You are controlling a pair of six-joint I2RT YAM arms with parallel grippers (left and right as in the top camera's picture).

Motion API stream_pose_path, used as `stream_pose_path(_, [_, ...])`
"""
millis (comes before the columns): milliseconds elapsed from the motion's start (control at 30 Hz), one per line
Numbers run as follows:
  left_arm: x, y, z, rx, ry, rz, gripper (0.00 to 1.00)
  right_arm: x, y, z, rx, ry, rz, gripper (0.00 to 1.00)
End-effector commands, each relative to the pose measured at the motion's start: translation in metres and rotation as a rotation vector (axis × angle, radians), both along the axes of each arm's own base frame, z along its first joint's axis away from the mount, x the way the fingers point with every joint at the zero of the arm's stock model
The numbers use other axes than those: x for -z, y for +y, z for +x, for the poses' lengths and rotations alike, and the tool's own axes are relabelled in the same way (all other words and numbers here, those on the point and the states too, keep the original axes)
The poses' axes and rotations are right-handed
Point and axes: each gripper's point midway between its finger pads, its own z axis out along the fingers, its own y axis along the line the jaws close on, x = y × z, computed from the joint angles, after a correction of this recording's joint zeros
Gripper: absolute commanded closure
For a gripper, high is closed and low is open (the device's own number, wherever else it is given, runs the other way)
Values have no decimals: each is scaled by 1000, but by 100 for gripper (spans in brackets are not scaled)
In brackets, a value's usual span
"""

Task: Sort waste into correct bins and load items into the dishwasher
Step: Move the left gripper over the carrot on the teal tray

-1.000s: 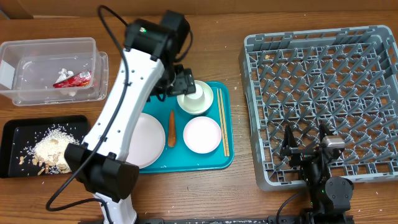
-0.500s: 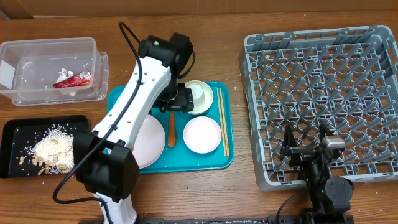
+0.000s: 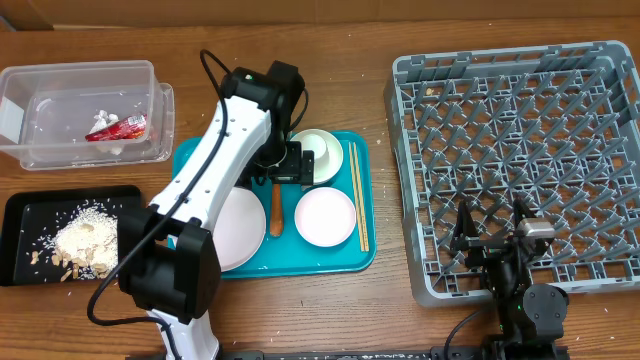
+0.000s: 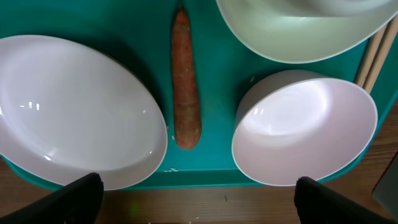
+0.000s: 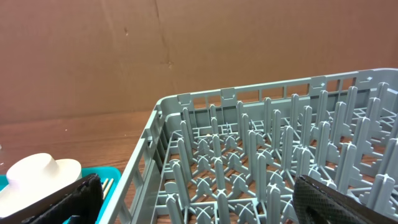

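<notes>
Orange carrot (image 4: 185, 93) lies between two plates (image 4: 74, 118) on the tray (image 4: 214, 87), below the wide-open left jaws; right jaws stand open over the rack (image 3: 520, 120).

1. Overhead view, centre left: the left arm (image 3: 215, 170) covers the upper left of the large plate (image 3: 240, 240) and part of the teal tray (image 3: 345, 262).
2. Left wrist view: the top edge cuts the bowl (image 4: 292, 31), and the right edge cuts the chopsticks (image 4: 375, 56).
3. Right wrist view: the dish rack (image 5: 261, 162) runs off right and bottom. At lower left, a finger (image 5: 62, 199) of the right pincer (image 5: 199, 200) hides the white cup's (image 5: 37, 171) base.
</notes>
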Motion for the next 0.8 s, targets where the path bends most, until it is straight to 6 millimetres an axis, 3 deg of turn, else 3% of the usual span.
stream_pose_path(0, [-15,12,-7,-10,-26,-35,0,2,-1,0,7,-1,3,0])
stream_pose_path(167, [-33,33,-16,-40,-103,-65,0,2,-1,0,7,-1,3,0])
stream_pose_path(300, [-36,22,-22,-2,-150,-198,0,2,-1,0,7,-1,3,0])
stream_pose_path(600, [1,-2,-10,56,-214,-278,0,2,-1,0,7,-1,3,0])
stream_pose_path(767, [10,8,-6,54,-221,-213,0,2,-1,0,7,-1,3,0])
